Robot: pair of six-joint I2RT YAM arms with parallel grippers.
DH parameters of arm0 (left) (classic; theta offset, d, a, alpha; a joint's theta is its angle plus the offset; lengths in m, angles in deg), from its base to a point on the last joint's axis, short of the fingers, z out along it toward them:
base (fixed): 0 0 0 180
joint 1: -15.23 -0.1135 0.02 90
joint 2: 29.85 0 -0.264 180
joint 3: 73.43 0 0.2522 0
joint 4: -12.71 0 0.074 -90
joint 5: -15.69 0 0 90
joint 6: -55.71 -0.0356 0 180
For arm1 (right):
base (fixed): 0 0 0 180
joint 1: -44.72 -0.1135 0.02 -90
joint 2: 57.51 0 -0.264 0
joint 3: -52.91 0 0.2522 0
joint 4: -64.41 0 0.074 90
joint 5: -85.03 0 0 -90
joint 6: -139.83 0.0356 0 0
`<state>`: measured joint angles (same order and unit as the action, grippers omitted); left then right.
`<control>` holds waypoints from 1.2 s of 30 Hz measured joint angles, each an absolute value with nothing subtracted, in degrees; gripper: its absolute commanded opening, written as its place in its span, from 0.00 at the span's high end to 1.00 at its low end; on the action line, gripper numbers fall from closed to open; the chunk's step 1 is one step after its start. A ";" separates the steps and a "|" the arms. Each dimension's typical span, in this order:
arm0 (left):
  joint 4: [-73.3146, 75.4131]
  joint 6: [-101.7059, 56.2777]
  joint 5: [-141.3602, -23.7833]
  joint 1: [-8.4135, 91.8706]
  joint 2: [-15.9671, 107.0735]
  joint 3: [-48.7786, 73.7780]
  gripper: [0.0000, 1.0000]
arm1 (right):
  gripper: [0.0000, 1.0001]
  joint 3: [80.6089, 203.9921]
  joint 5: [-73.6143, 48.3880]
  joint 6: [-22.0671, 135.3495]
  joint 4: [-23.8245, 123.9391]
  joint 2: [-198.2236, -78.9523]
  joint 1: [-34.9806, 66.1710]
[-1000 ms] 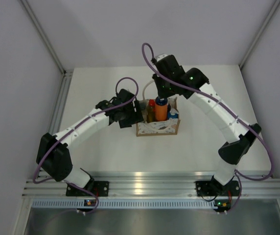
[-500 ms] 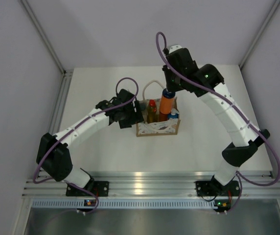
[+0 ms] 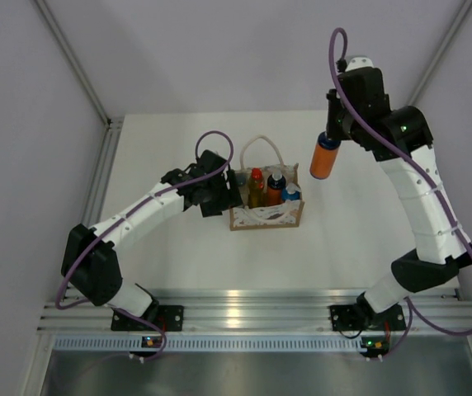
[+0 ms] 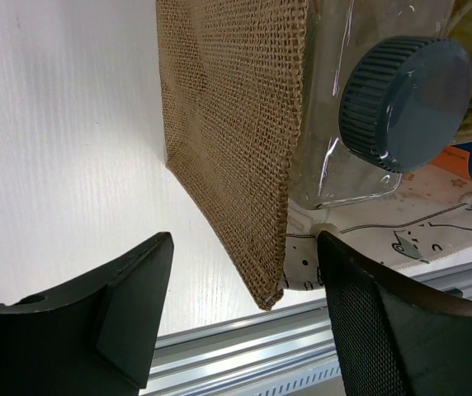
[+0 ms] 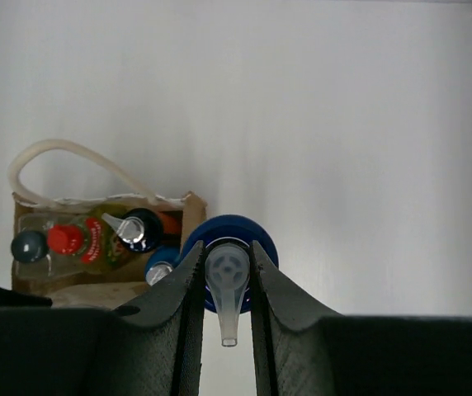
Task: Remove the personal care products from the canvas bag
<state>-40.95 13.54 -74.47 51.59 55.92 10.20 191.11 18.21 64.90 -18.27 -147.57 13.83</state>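
The canvas bag [image 3: 267, 214] stands mid-table with its white rope handle [image 3: 262, 148] up. It holds a red-capped amber bottle [image 3: 255, 186], a dark-blue-capped orange bottle [image 3: 275, 188], a light-blue-capped one [image 3: 290, 195] and a grey-capped pale bottle [image 4: 405, 103]. My right gripper [image 3: 331, 140] is shut on the clear pump top of an orange bottle with a dark blue cap [image 3: 324, 159], held in the air right of the bag; the cap shows between the fingers in the right wrist view [image 5: 228, 247]. My left gripper [image 4: 244, 305] is open, its jaws either side of the bag's left wall [image 4: 236, 124].
A metal rail [image 3: 252, 307] runs along the table's near edge. Grey walls enclose the table on the left, right and back. Bare white table [image 3: 360, 223] lies right of the bag below the held bottle.
My right gripper has lifted the orange bottle out of the bag and carried it up and to the right. The left arm has not moved.
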 measured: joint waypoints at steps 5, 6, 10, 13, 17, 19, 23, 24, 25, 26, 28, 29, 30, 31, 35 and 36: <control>-40.95 13.56 -74.47 51.59 55.92 10.20 0.24 | 1.00 180.62 19.30 64.88 -15.52 -142.78 18.64; -40.95 13.56 -74.47 51.59 55.92 10.20 0.24 | 1.00 176.62 19.30 64.85 -13.90 -141.34 19.75; -40.98 13.56 -74.54 51.59 55.92 10.20 0.25 | 1.00 163.28 18.25 64.88 -6.78 -138.41 24.71; -41.02 13.52 -74.78 51.59 55.92 10.20 0.25 | 1.00 154.89 17.33 64.70 -0.18 -138.39 28.21; -41.17 13.50 -74.93 51.59 55.92 10.20 0.25 | 1.00 148.25 16.20 63.80 7.19 -139.04 30.35; -41.26 13.47 -74.98 51.59 55.92 10.20 0.25 | 1.00 146.39 15.32 63.45 10.75 -140.09 31.09; -41.37 13.26 -75.37 51.59 55.92 10.20 0.24 | 1.00 144.97 13.57 63.41 16.30 -143.04 33.61; -41.37 13.19 -75.50 51.59 55.92 10.20 0.24 | 1.00 144.95 13.09 63.41 17.22 -143.92 34.20; -41.39 13.08 -75.63 51.59 55.92 10.20 0.24 | 1.00 144.95 12.70 63.41 18.14 -144.86 34.70; -41.39 12.99 -75.81 51.59 55.92 10.20 0.24 | 1.00 144.95 12.44 63.41 18.69 -145.56 35.01; -41.44 12.71 -76.09 51.59 55.92 10.20 0.24 | 0.96 144.95 11.93 63.32 19.56 -147.11 35.55; -41.46 12.60 -76.22 51.59 55.92 10.20 0.24 | 0.85 144.95 11.80 63.30 19.87 -147.85 35.68; -41.50 12.47 -76.27 51.59 55.92 10.20 0.24 | 0.80 144.95 11.67 63.19 21.31 -148.31 35.82; -41.52 12.40 -76.38 51.59 55.92 10.20 0.25 | 0.74 144.95 11.65 63.04 21.94 -148.55 35.86; -41.57 12.21 -76.46 51.59 55.92 10.20 0.25 | 0.34 144.62 11.21 62.93 22.99 -148.66 35.88; -41.57 12.21 -76.46 51.59 55.92 10.20 0.25 | 0.34 144.51 11.15 63.02 23.32 -148.64 35.88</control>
